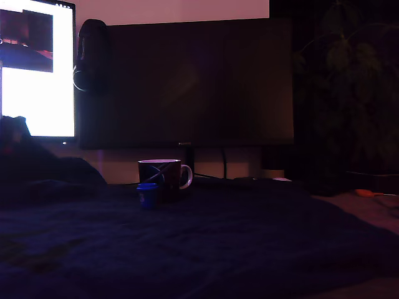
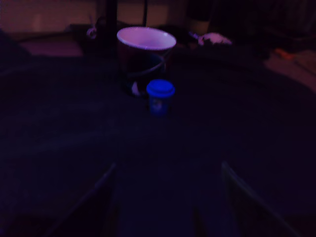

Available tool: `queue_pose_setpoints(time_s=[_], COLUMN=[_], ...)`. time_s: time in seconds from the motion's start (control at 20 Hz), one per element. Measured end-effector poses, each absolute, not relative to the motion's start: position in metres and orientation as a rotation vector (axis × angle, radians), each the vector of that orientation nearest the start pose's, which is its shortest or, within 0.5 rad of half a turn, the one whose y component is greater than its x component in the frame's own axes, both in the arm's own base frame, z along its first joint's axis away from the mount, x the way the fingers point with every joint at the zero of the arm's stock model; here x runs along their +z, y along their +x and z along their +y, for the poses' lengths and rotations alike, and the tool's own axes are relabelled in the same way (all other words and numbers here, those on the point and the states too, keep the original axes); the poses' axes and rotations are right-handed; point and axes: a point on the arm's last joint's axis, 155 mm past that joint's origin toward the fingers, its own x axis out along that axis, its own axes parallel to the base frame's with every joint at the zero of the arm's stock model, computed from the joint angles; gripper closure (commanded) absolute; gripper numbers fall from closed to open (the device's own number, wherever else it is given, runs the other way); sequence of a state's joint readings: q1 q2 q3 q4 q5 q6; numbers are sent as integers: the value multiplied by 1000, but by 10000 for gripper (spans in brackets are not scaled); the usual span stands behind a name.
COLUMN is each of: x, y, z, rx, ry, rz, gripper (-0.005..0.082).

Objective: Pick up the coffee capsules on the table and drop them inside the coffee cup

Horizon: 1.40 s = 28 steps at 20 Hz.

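- Gripper (image 2: 168, 197): two dim finger outlines show in the wrist view, set wide apart with bare cloth between them and nothing held; the claw stands spread.
- Bright blue tapered plastic coffee capsule (image 2: 160, 96) with a rimmed lid: it stands upright on the cloth, well ahead of the spread fingers and roughly in line with the gap between them, apart from both.
- Dark coffee cup (image 2: 146, 59) with a pale inner rim and thin light curved lines crossing its side: it stands upright just behind the blue capsule as the wrist view looks; whether the two touch cannot be told in the dim light.
- In the exterior view the blue capsule (image 1: 148, 194) sits in front of the cup (image 1: 161, 177), toward the exterior view's left of it, and the cup's white handle (image 1: 186, 176) points to the exterior view's right.
- Small pale spot (image 2: 135, 89) at the foot of the cup in the wrist view, beside the blue capsule: too dark and blurred to identify.
- Surface: a dark, softly creased cloth (image 1: 206, 243) covers the table and fills most of both views.
- Room: very dim, with a violet cast. A large dark monitor (image 1: 193, 81) stands behind the cup; a lit white screen (image 1: 37, 68) glows at the exterior view's left edge; the faint outline of a leafy plant (image 1: 349, 68) rises at the exterior view's right.
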State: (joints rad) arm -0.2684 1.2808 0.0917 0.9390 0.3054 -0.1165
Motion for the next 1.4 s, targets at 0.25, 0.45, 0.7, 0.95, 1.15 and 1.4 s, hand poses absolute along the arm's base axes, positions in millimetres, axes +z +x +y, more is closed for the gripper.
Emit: queue_pose_setpoints(time_s=[0.25, 0.45, 0.7, 0.95, 1.15, 1.4], x=[87, 78, 76, 74, 74, 64], y=[315, 321, 336, 349, 360, 377], z=[-146, -168, -184, -188, -192, -199], rx=[-559, -624, -646, -639, -640, -641], ry=[-108, -41, 1, 5, 4, 4], rz=[303, 309, 298, 277, 255, 265], gripper=[151, 151, 151, 151, 151, 151])
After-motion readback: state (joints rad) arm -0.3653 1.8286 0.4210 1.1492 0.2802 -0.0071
